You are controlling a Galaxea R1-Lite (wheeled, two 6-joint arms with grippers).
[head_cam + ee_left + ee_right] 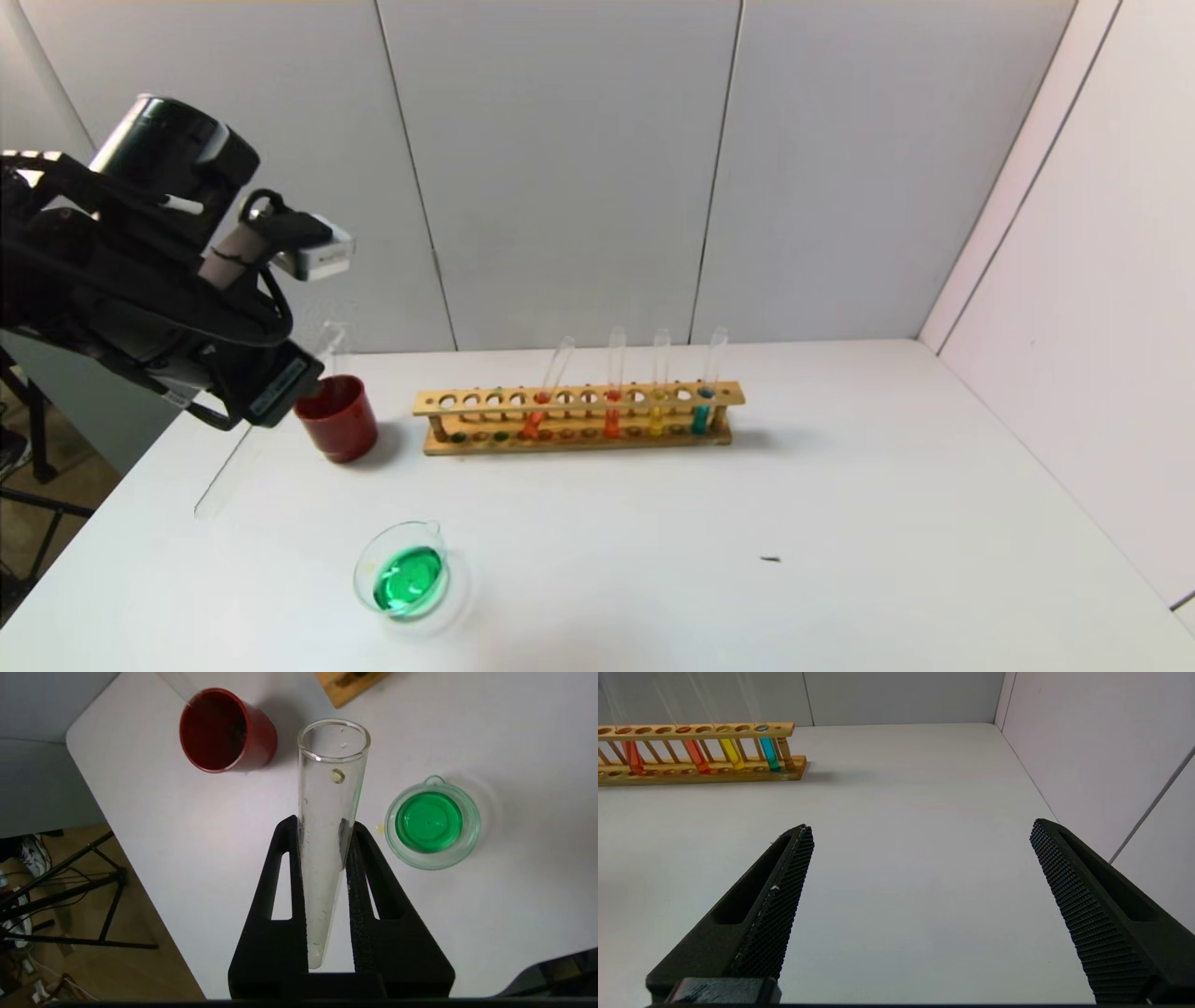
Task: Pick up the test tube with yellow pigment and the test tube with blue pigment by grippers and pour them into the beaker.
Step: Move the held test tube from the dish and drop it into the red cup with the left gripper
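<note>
My left gripper (250, 431) (324, 823) is shut on a nearly empty clear test tube (329, 812) with a yellowish drop near its mouth. It holds the tube tilted, mouth up, above the table's left part, between the red cup and the beaker. The beaker (366, 560) (472, 830) stands at the front left and holds green liquid. A tube with yellow liquid (658, 411) (731, 751) and a tube with blue liquid (702, 411) (769, 753) stand in the wooden rack. My right gripper (920, 828) is open and empty over the table's right part; it is out of the head view.
The wooden rack (579, 399) (700, 730) at the back centre also holds two red-orange tubes. A dark red cup (338, 420) (264, 742) left of the rack holds an empty clear tube (334, 341). A small yellow drop (379, 827) lies beside the beaker. The table's left edge is near.
</note>
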